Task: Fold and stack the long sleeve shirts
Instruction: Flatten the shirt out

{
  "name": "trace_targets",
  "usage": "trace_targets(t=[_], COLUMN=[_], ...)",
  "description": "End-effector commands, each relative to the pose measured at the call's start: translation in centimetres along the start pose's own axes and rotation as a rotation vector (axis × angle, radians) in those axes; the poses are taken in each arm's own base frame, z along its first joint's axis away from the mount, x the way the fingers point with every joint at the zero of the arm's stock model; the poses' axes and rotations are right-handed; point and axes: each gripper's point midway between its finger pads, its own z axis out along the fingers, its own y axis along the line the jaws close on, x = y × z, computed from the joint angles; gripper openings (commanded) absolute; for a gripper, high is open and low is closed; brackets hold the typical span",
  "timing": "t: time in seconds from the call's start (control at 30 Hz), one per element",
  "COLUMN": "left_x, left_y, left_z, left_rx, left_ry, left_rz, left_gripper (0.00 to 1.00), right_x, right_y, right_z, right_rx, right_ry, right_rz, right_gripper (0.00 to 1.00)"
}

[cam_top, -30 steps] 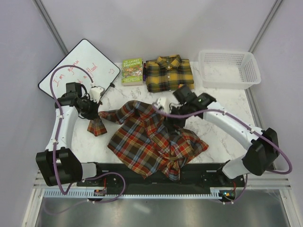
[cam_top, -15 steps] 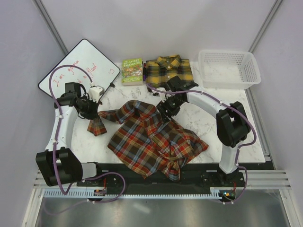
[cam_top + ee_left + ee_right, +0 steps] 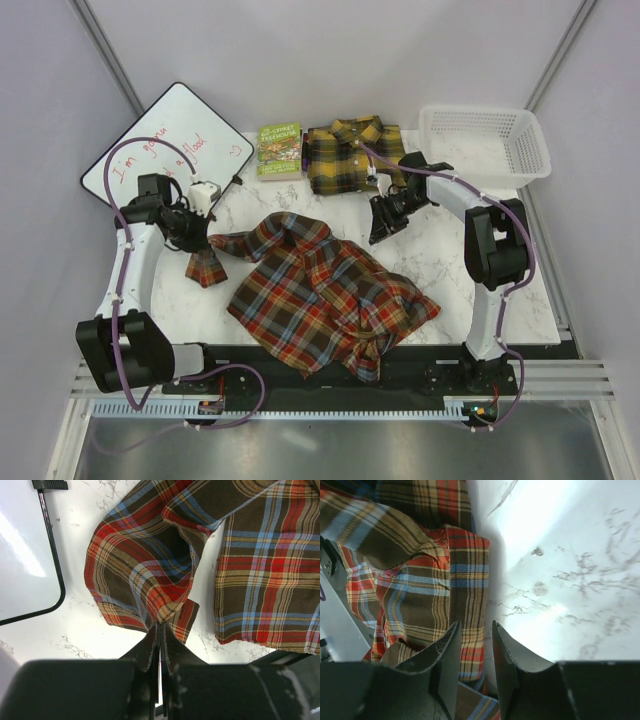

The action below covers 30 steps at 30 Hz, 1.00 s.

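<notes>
The left gripper (image 3: 160, 626) clamps a sleeve of the red-brown shirt (image 3: 150, 580); the right gripper (image 3: 476, 627) gapes slightly, empty.

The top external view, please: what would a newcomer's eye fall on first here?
The red-brown plaid shirt sprawls crumpled in the middle, one sleeve pinched in the shut left gripper at the left. Behind it, a neatly folded yellow and black shirt lies at the far edge, between a green book and a white basket.
</notes>
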Motion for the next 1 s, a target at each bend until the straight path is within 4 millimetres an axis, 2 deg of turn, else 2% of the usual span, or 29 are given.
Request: trace_targets(t=[0.0, 0.07, 0.13, 0.23, 0.33, 0.6, 0.7, 0.8, 0.83, 0.9, 0.97], left_x=[-1.4, -1.4, -1.3, -1.1, -1.1, -1.1, -1.1, -1.2, -1.3, -1.7, -2.2], left_y=[0.0, -0.1, -0.1, -0.1, -0.1, -0.1, -0.1, 0.0, 0.1, 0.2, 0.2], left_z=[-0.4, -0.4, -0.3, -0.1, 0.0, 0.1, 0.2, 0.2, 0.1, 0.0, -0.3], left_rx=[0.014, 0.017, 0.020, 0.021, 0.024, 0.025, 0.028, 0.025, 0.022, 0.019, 0.020], left_ry=[-0.050, -0.051, -0.047, -0.042, -0.040, -0.039, -0.037, -0.037, -0.041, -0.048, -0.064], left_rz=[0.008, 0.006, 0.004, 0.000, -0.002, -0.009, -0.010, -0.010, -0.011, -0.009, -0.010], left_gripper=[0.02, 0.02, 0.02, 0.02, 0.02, 0.02, 0.02, 0.02, 0.02, 0.02, 0.02], right_x=[1.9, 2.6, 3.0, 3.6, 4.1, 4.4, 3.9, 3.2, 2.6, 1.7, 0.3], right_y=[0.3, -0.5, -0.4, 0.3, 0.7, 2.6, 3.5, 4.4, 4.9, 5.0, 5.0], right_z=[2.3, 2.9, 3.4, 3.6, 4.0, 5.2, 5.1, 4.3, 3.6, 2.7, 0.7], right_rx=[-0.054, -0.037, -0.055, -0.102, -0.123, -0.235, -0.295, -0.315, -0.308, -0.285, -0.241], right_ry=[0.046, 0.058, 0.071, 0.075, 0.085, 0.093, 0.076, 0.050, 0.034, 0.008, -0.038], right_rz=[0.057, 0.066, 0.081, 0.102, 0.111, 0.142, 0.156, 0.141, 0.125, 0.104, 0.068], right_gripper=[0.38, 0.38, 0.40, 0.50, 0.54, 0.52, 0.44, 0.22, 0.12, 0.02, 0.00])
